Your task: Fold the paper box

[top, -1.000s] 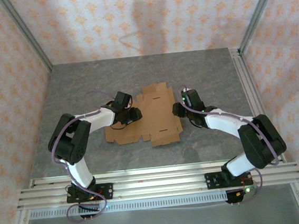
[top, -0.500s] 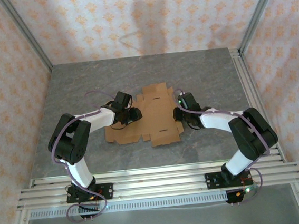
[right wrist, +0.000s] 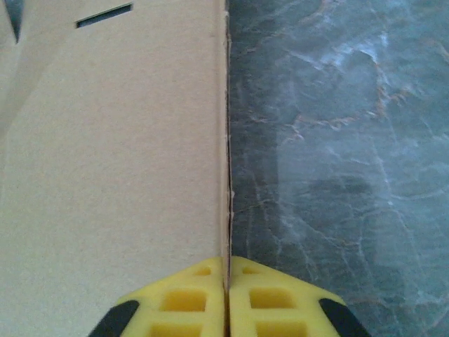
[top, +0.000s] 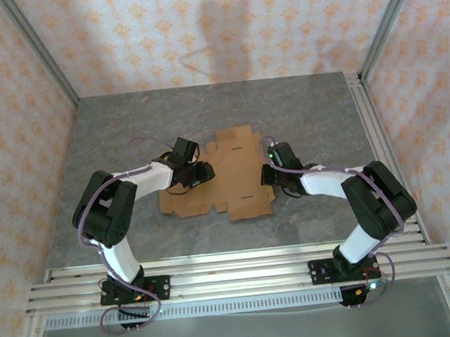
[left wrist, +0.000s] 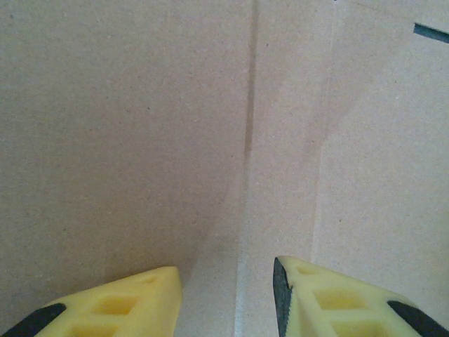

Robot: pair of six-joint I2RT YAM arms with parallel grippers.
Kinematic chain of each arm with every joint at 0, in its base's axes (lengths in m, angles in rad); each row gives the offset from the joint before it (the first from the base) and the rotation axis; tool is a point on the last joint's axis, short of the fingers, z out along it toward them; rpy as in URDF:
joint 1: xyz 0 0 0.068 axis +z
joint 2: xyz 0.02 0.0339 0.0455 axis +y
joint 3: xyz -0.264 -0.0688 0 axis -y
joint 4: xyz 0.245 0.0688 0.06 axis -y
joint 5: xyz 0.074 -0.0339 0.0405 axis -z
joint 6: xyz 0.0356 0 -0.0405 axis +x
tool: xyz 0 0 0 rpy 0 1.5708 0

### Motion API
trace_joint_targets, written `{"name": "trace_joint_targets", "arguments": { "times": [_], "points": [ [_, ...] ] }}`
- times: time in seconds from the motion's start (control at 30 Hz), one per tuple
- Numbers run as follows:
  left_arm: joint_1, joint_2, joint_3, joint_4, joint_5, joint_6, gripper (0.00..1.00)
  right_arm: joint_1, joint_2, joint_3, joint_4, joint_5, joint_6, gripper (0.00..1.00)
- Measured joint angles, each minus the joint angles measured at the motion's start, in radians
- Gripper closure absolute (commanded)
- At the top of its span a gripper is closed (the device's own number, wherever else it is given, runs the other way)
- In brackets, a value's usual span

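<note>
The paper box (top: pixel 230 176) lies unfolded and flat in the middle of the grey table, brown with flaps and slots. My left gripper (top: pixel 202 171) hovers low over its left half. In the left wrist view its yellow fingers (left wrist: pixel 126 305) stand apart over bare cardboard (left wrist: pixel 140 140), with a crease line running up between them and nothing held; the left gripper (left wrist: pixel 226 295) is open. My right gripper (top: pixel 269 174) is at the box's right edge. In the right wrist view the right gripper (right wrist: pixel 226 281) is shut, with the thin edge of the paper box (right wrist: pixel 126 140) between its fingertips.
The grey marbled table (right wrist: pixel 337 140) stretches bare to the right of the box. An aluminium rail (top: pixel 378 146) borders the table's right side, and more rails (top: pixel 235 275) run along the near edge by the arm bases. Patterned walls enclose the back and sides.
My right gripper came down at the box's right edge and closed on it. The left arm and the box have stayed put.
</note>
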Motion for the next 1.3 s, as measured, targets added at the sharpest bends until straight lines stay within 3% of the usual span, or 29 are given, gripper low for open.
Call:
{"name": "trace_joint_targets", "arguments": {
  "times": [0.3, 0.63, 0.9, 1.13, 1.3],
  "points": [
    [-0.002, 0.0, 0.0, 0.002, 0.003, 0.0, 0.55, 0.0, -0.001, -0.001, 0.0, 0.0, -0.01, 1.0],
    [-0.01, -0.137, -0.019, -0.11, -0.084, 0.019, 0.38, 0.002, -0.013, 0.063, -0.115, 0.035, -0.158, 1.0],
    [0.01, -0.166, 0.049, -0.181, -0.111, 0.058, 0.24, 0.066, -0.019, 0.091, -0.144, 0.129, -0.298, 1.0],
    [0.021, -0.127, 0.238, -0.246, -0.108, 0.092, 0.13, 0.164, -0.018, 0.111, -0.128, 0.251, -0.398, 1.0],
    [0.021, -0.026, 0.444, -0.294, -0.085, 0.1, 0.12, 0.223, -0.009, 0.111, -0.084, 0.36, -0.47, 1.0]
  ]
}}
